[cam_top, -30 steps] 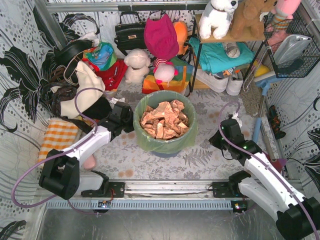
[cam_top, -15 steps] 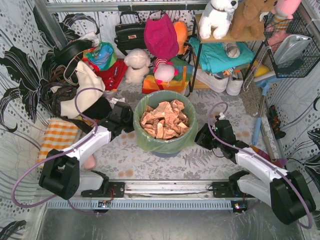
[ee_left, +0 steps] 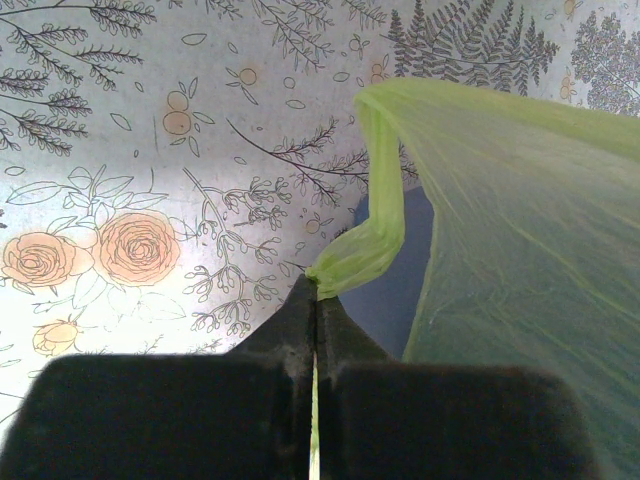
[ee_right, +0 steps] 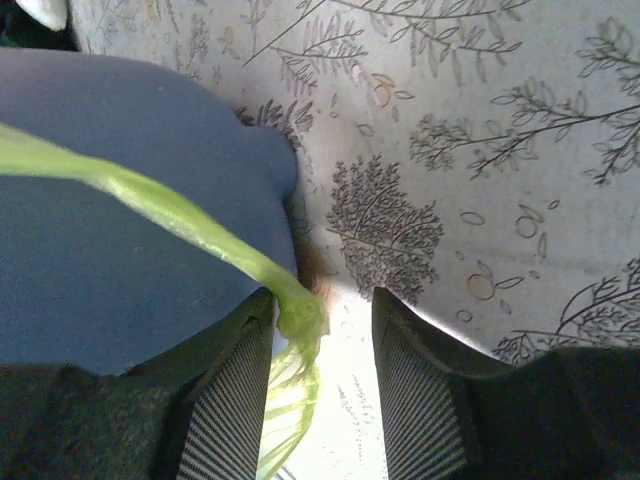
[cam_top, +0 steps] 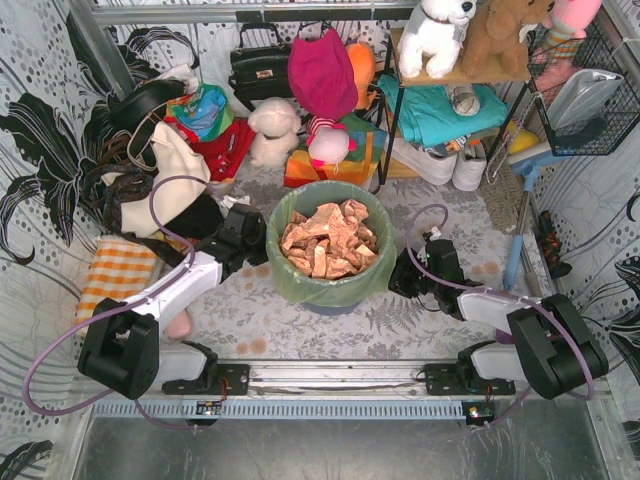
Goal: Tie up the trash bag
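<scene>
The trash bag [cam_top: 300, 284] is light green and lines a round blue-grey bin [cam_top: 331, 307] at the table's middle, with crumpled brown paper [cam_top: 328, 240] inside. My left gripper [cam_top: 262, 246] is at the bin's left rim. In the left wrist view it [ee_left: 317, 292] is shut on a twisted strip of the bag [ee_left: 375, 235]. My right gripper [cam_top: 396, 279] sits low at the bin's right side. In the right wrist view it [ee_right: 322, 335] stands open, with a stretched bag strip [ee_right: 170, 205] running between the jaws and lying against the left finger [ee_right: 235, 390].
Handbags, clothes and stuffed toys [cam_top: 275, 130] crowd the back. A metal shelf rack [cam_top: 450, 110] with shoes stands back right, and a wire basket [cam_top: 585, 95] hangs at far right. A blue-handled broom [cam_top: 520, 225] leans right. An orange checked cloth [cam_top: 115, 270] lies left.
My right arm swung left and down to the bin's right side, and its gripper went from shut to open around the bag strip. The left arm has not moved.
</scene>
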Controlling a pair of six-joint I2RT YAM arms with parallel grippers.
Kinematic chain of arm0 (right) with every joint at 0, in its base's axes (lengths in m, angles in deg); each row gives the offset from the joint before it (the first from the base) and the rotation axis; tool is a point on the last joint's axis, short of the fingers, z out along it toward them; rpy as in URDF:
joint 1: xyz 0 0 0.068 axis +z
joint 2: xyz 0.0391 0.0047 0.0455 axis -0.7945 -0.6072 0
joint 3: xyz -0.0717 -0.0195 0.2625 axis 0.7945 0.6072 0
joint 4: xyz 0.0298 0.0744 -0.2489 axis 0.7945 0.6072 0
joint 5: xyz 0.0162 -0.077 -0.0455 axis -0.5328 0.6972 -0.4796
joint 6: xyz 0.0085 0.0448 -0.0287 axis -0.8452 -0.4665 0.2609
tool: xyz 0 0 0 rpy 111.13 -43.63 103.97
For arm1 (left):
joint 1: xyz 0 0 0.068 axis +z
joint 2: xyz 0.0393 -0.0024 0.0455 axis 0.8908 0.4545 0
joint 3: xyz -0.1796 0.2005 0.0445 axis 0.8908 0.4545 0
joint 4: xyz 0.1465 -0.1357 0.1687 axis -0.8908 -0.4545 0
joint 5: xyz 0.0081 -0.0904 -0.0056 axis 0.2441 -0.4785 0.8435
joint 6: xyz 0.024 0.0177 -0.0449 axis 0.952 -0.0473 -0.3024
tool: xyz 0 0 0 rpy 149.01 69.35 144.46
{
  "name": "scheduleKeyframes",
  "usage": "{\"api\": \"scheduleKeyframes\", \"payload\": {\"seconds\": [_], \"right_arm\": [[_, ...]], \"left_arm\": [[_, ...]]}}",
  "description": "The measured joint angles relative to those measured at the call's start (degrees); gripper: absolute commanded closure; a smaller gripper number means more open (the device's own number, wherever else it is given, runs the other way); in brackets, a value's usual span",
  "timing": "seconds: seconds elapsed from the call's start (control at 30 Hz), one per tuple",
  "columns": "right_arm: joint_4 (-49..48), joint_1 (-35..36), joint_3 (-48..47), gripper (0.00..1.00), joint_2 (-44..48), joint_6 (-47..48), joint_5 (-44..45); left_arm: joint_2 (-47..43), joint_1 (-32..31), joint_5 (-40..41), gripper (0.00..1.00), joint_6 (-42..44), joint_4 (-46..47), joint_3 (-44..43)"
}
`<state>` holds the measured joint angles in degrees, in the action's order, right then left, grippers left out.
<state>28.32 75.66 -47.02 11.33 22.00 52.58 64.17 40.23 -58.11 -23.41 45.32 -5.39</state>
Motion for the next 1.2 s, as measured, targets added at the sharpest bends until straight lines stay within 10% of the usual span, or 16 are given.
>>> {"api": "scheduleKeyframes", "payload": {"seconds": [0.77,1.2], "right_arm": [[-24.85,-5.27,5.77,1.00,-13.35,-6.91,-6.03],[-13.79,-5.84,6.80,1.00,8.28,-4.68,-0.79]], "left_arm": [[0.00,0.00,0.04,1.00,0.00,-0.52,0.04],[-10.03,0.00,2.23,1.00,0.00,-1.95,3.48]]}}
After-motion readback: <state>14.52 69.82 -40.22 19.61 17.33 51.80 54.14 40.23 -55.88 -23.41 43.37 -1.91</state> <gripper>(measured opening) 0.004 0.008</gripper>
